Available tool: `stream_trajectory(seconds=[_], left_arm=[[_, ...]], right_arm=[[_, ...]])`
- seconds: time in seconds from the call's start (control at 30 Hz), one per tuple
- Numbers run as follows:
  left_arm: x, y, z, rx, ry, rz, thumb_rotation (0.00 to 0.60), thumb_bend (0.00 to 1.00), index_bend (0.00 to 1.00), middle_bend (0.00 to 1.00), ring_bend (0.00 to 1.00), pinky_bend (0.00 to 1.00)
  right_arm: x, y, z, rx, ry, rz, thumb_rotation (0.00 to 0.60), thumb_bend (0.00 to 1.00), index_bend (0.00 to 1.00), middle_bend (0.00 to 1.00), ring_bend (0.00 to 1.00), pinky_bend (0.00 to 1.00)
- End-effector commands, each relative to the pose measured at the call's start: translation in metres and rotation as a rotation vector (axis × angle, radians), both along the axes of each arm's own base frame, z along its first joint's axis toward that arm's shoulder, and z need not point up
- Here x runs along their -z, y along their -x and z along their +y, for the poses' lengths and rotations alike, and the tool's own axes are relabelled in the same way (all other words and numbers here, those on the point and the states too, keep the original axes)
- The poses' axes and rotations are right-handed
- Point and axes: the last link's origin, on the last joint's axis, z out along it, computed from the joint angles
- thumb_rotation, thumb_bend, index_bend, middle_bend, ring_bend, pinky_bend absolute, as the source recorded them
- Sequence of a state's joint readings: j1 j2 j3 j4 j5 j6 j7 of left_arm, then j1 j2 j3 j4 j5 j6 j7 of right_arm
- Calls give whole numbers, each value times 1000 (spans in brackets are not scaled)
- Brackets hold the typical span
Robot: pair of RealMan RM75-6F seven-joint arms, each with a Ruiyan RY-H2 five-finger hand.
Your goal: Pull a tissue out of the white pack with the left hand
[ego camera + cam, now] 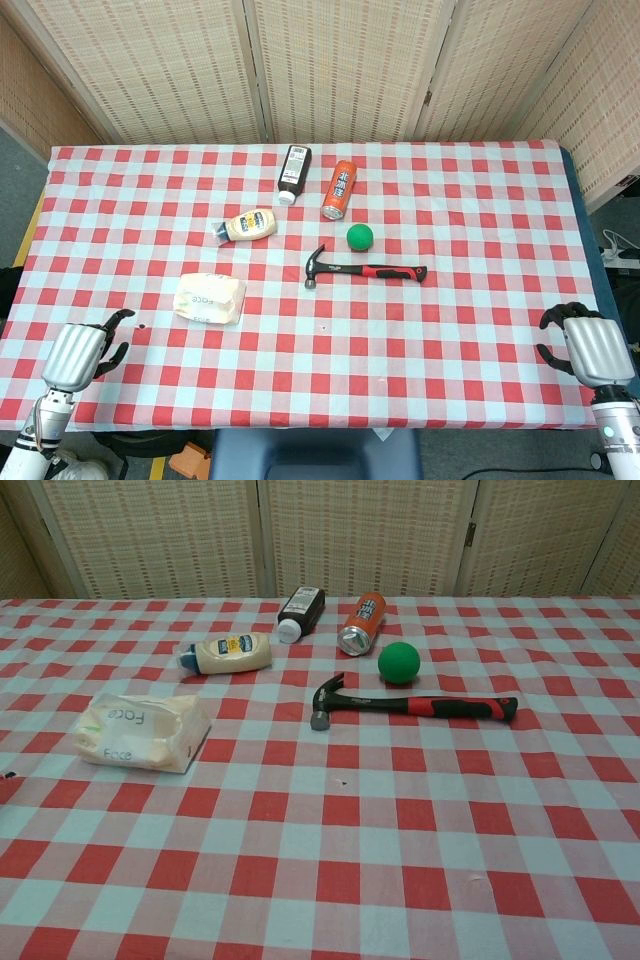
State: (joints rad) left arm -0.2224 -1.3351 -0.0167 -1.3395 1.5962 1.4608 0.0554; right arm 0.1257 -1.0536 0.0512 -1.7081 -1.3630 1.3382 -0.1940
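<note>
Covering the table (450,330), a red-and-white checked cloth (300,370) is backed by woven screens (340,60), the white pack (210,298) lying near the empty, loosely spread left hand (78,355).

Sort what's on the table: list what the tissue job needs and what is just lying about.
Needed: white tissue pack; left hand, resting at the table edge, holding nothing.

Lying about: hammer; green ball; orange can; black bottle; cream squeeze bottle; right hand, idle.
</note>
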Motion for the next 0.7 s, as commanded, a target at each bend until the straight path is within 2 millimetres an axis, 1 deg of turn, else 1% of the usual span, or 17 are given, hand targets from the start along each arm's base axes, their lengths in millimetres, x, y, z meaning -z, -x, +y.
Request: stream_trajectory(seconds=[0.03,0.27,0.37,0.5,0.6,0.7], left_arm=[[1,0,0,-1,2,3,600,377,311,855,819,931],[3,-2,-1,10,2,9,600,379,311,855,819,931],[7,-4,0,16,13,11,600,378,311,855,819,931],[15,-9,6,37,41,5,600,382,302,856,819,931],[24,-18,15,65,57,-7,600,381,288,855,819,931],[34,-30,28,97,85,-15,600,378,260,855,819,931]], right_arm=[[0,0,1,-5,2,-1,600,187,507,404,283,444],[-2,-5,4,-67,30,-35,600,187,506,403,283,444],[-5,-5,5,-90,53,-59,600,200,506,404,283,444],[-8,-5,7,-99,74,-75,600,314,506,403,283,444],[-10,-6,8,-112,82,-81,600,416,506,403,283,444],[-11,-6,9,-132,90,-82,600,510,512,403,290,445]])
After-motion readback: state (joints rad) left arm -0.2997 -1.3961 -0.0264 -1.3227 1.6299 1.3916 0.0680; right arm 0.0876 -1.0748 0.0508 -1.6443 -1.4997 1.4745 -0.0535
